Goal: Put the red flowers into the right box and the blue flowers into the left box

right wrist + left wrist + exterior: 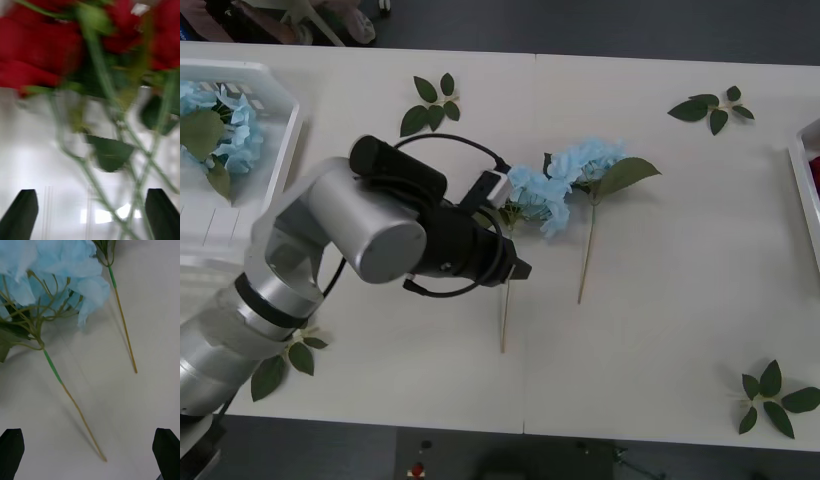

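White table [660, 300]: left tool [90, 455] spread wide (empty) above blue flowers [565, 185]; right tool [90, 213] spread over red flowers [41, 48].

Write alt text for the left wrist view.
Two blue flowers lie on a white table, their thin stems running out from the pale blue heads. The left tool hovers open above the nearer stem's bare end, its two black fingertips apart and holding nothing.
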Controlling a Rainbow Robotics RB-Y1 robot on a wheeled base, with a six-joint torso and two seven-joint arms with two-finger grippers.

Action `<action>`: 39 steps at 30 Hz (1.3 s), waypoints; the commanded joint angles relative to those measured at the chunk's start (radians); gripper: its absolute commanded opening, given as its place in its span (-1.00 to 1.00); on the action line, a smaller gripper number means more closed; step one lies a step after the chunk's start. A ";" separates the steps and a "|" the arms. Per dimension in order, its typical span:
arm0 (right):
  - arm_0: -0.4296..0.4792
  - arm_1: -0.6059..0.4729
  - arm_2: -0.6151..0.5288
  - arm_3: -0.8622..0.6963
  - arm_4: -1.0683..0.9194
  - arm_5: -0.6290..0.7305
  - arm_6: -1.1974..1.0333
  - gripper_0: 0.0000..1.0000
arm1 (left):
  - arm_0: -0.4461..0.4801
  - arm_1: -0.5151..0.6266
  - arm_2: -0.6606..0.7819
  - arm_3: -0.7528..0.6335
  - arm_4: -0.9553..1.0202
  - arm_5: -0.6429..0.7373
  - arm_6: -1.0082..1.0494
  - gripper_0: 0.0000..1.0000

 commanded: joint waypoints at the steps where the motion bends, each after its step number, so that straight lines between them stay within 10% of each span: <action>1: -0.010 -0.094 -0.066 -0.155 -0.129 0.149 0.043 1.00 | -0.035 -0.058 -0.051 0.104 -0.078 -0.082 0.045 1.00; 16: -0.013 -0.120 -0.126 -0.816 0.018 0.361 -0.775 1.00 | -0.273 -0.135 -0.255 0.511 -0.173 -0.283 0.071 1.00; 27: -0.117 0.121 -0.126 -0.964 0.403 0.585 -1.122 1.00 | -0.316 -0.135 -0.451 0.569 -0.262 -0.340 0.102 0.86; 30: -0.154 0.207 -0.126 -0.947 0.472 0.645 -1.154 1.00 | -0.316 -0.133 -0.468 0.570 -0.274 -0.345 0.110 0.59; 35: -0.200 0.342 -0.126 -0.885 0.566 0.716 -1.152 1.00 | -0.311 -0.133 -0.468 0.578 -0.286 -0.343 0.117 -0.99; 39: -0.202 0.353 -0.126 -0.875 0.584 0.725 -1.140 1.00 | -0.311 -0.133 -0.468 0.592 -0.286 -0.345 0.119 -1.00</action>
